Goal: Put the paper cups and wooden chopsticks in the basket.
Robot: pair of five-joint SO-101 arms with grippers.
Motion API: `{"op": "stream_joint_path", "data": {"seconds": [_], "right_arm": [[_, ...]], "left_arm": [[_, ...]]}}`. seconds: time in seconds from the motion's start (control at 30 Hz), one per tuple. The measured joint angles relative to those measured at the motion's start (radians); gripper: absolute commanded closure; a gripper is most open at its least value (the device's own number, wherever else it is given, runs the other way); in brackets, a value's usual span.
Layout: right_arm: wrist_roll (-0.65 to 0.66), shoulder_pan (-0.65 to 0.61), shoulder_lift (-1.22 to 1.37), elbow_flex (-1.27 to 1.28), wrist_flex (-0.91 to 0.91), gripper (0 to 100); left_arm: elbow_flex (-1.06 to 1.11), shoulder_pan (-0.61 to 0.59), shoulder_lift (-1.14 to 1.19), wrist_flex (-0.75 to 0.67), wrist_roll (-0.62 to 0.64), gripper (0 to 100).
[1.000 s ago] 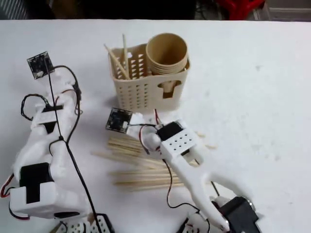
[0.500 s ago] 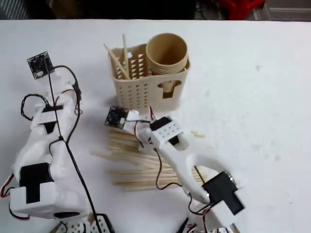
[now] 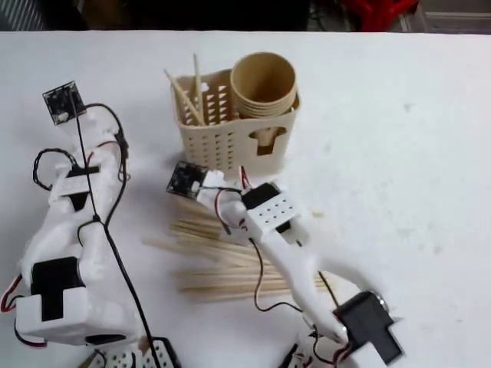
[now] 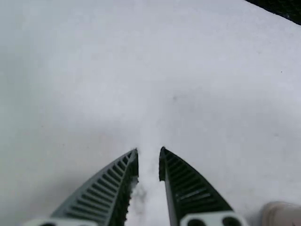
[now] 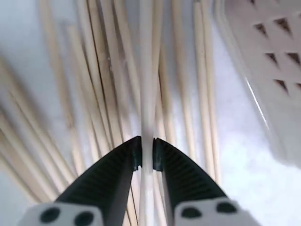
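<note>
A cream basket point(image 3: 230, 142) stands at the table's middle back, holding stacked paper cups point(image 3: 263, 80) and a few upright wooden chopsticks point(image 3: 188, 96). In front of it a loose pile of chopsticks point(image 3: 215, 264) lies on the white table. My right arm point(image 3: 268, 213) hangs over the pile's near-basket side. In the right wrist view my right gripper point(image 5: 146, 153) is shut on one pale chopstick point(image 5: 146, 94), which runs straight out over the pile, with the basket wall point(image 5: 263, 70) beside it. My left gripper point(image 4: 148, 157) is slightly open just above bare table.
My left arm point(image 3: 77, 192) lies along the table's left side with its cables, apart from the pile. White table stretches to the right of the basket point(image 3: 399, 153).
My right arm's wrist has shifted left over the pile and closer to the basket, and its elbow has swung. The left arm has not moved.
</note>
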Motion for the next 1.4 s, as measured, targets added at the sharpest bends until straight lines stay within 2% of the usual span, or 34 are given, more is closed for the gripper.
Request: {"op": "stream_joint_path", "data": {"seconds": [0.23, 0.5, 0.7, 0.9, 1.13, 1.4], "right_arm": [[-0.08, 0.0, -0.149, 0.023, 0.032, 98.1], [-0.222, 0.0, -0.477, 0.034, 0.034, 98.2], [-0.308, 0.002, -0.519, -0.167, 0.08, 98.2], [-0.37, 0.002, -0.364, -0.505, 0.084, 98.2], [-0.448, 0.002, -0.058, -0.899, 0.081, 98.2], [-0.459, 0.002, 0.169, -1.157, -0.095, 98.2]], "left_arm": [[0.0, 0.0, 0.0, 0.0, 0.0, 91], [0.0, 0.0, 0.0, 0.0, 0.0, 91], [0.0, 0.0, 0.0, 0.0, 0.0, 91], [0.0, 0.0, 0.0, 0.0, 0.0, 91], [0.0, 0.0, 0.0, 0.0, 0.0, 91], [0.0, 0.0, 0.0, 0.0, 0.0, 91]]}}
